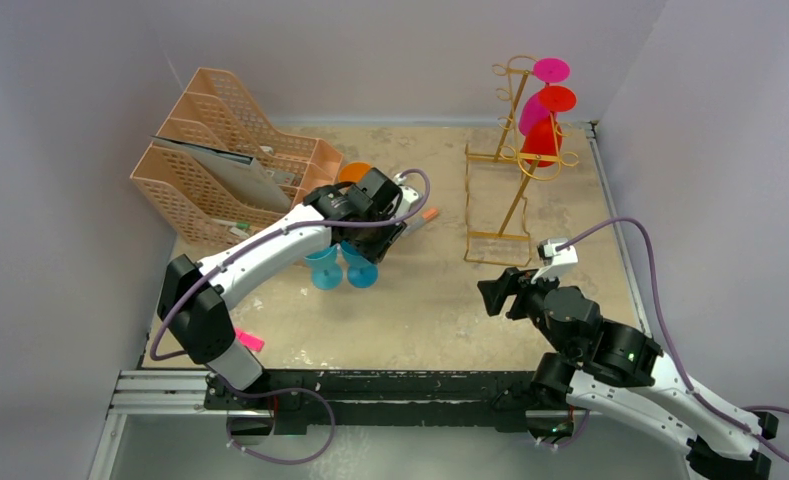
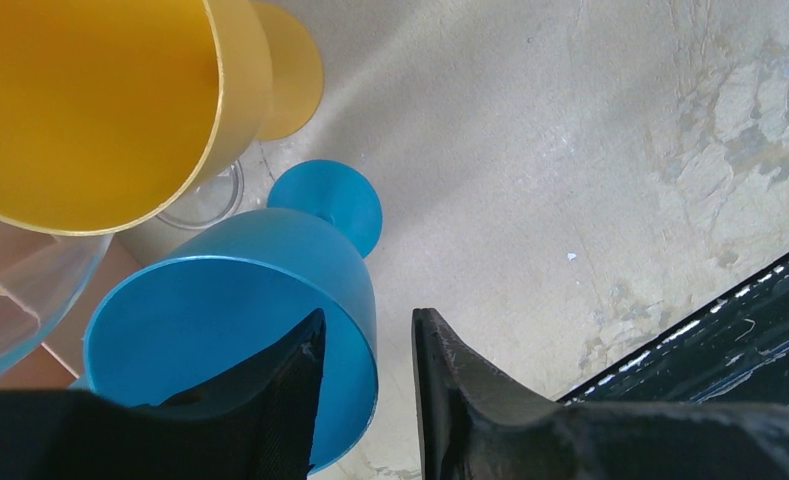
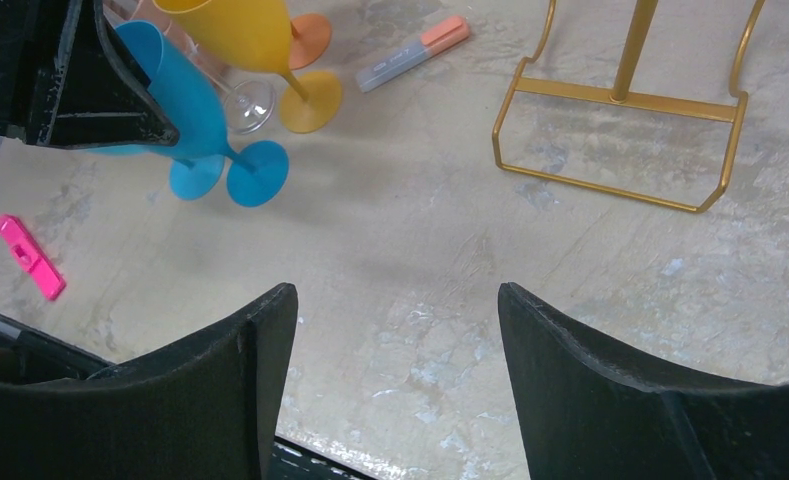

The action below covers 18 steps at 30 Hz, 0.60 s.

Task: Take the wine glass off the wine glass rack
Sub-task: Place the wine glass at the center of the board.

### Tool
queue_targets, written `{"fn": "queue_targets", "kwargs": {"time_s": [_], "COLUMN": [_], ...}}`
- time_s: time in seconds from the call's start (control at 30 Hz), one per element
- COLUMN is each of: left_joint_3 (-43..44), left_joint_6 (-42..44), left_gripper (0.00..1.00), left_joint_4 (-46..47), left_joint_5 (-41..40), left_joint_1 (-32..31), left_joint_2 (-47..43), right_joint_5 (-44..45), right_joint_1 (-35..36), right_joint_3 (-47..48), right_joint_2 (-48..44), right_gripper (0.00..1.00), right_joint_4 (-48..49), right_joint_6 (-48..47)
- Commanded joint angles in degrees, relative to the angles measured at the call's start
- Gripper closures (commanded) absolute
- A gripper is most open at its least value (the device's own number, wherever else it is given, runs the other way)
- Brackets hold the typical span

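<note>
Looking from above, we are seeing the left gripper (image 2: 370,318) reaching over the middle of the table (image 1: 420,320). It is poised at a blue glass (image 2: 220,310) that is standing on the tabletop, well apart from the rack (image 3: 637,45). In the left wrist view its fingers are straddling the glass's rim, one inside the bowl and the other outside. A strip of table is showing between the outer finger and the wall, so we are reading the jaws as parted and not clamping the glass. A second blue glass (image 1: 322,268) is standing just beside it. A yellow glass (image 2: 80,100) is crowding in close, with a clear glass (image 3: 245,100) and an orange glass (image 3: 310,27) nearby.

The rack is standing at the far right of the table. We are counting two glasses hanging on it: a pink glass (image 1: 551,69) and a red glass (image 1: 542,138), one below another along its post.

The right gripper (image 3: 395,292) is hovering above the table near the rack's base, its jaws spread wide and holding nothing.

We are also noting a peach organiser (image 1: 210,150) at the far left, a grey and orange marker (image 3: 410,50) lying between the glasses and the rack, and a pink piece (image 3: 30,258) near the front edge.
</note>
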Motion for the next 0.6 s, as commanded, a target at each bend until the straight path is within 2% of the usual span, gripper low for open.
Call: {"fn": "queue_targets", "kwargs": {"time_s": [0.0, 0.17, 0.43, 0.57], "left_joint_3": [2.78, 3.17, 4.05, 4.39], "left_joint_6": [-0.24, -0.24, -0.35, -1.61], "left_gripper": [0.62, 0.55, 0.51, 0.46], "left_joint_4": [-0.45, -0.59, -1.55, -0.90], "left_joint_5": [0.67, 1.27, 1.43, 4.72], "left_joint_1": [-0.01, 0.01, 0.01, 0.02], "left_joint_2": [-2.10, -3.68, -5.94, -7.95], "right_joint_5": [1.20, 1.70, 3.92, 4.27], "right_joint_1": [0.12, 0.15, 0.08, 0.15], "right_joint_3": [1.07, 0.85, 0.23, -0.36], "right_joint_2": [-0.38, -0.10, 0.04, 0.25], "right_gripper": [0.24, 0.24, 0.24, 0.24], "right_joint_4": [1.34, 1.87, 3.69, 4.10], "right_joint_6": [-0.48, -0.05, 1.91, 3.16]}}
